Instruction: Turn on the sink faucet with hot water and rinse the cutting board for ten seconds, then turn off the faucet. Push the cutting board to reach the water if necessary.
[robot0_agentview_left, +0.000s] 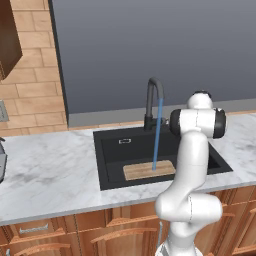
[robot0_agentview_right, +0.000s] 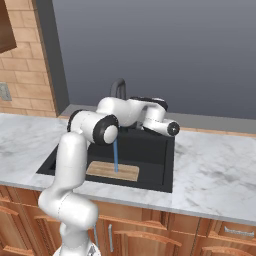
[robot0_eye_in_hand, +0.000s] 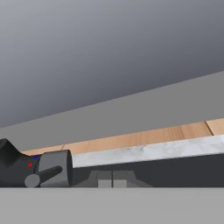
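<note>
Water (robot0_agentview_left: 157, 135) runs from the sink faucet (robot0_agentview_left: 152, 97) onto the cutting board (robot0_agentview_left: 149, 170), lying near-centre in the sink (robot0_agentview_left: 112, 165). The gripper (robot0_eye_in_hand: 112, 181), jaws shut and empty, sits right of the lever (robot0_eye_in_hand: 43, 174); a careless sweep could miss it, leaving water running.

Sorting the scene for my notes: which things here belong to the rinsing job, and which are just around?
Job:
faucet
water
board
sink
end effector, shut

Around:
counter
brick wall
cabinets
</note>
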